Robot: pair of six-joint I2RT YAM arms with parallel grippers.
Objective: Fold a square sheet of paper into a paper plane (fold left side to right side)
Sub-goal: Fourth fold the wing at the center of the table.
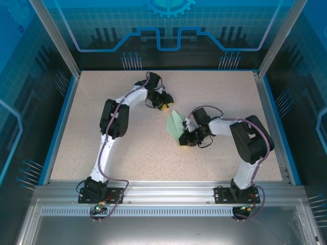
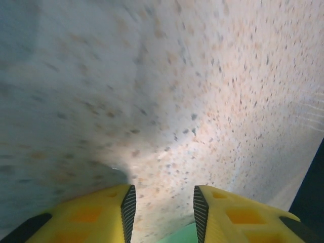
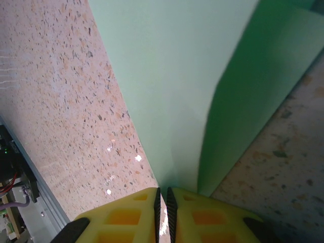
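Between the pinched jaws of the right gripper [image 3: 162,196] sits the folded paper [image 3: 172,76]; the left gripper [image 2: 162,205] stands with jaws apart over the table [image 2: 152,101].

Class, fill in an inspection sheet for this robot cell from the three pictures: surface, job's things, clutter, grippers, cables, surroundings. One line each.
Surface: speckled beige table, flat, with a blue edge.
Job's things: mint-green paper, already creased into a narrow pointed shape, lying between the two grippers.
Clutter: nothing seen.
Grippers: left gripper open, at the paper's far tip; right gripper shut on the paper's near end.
Cables: purple-grey cables run along both arms and loop at the bases.
Surroundings: blue printed panels on three sides; aluminium rail along the near edge.
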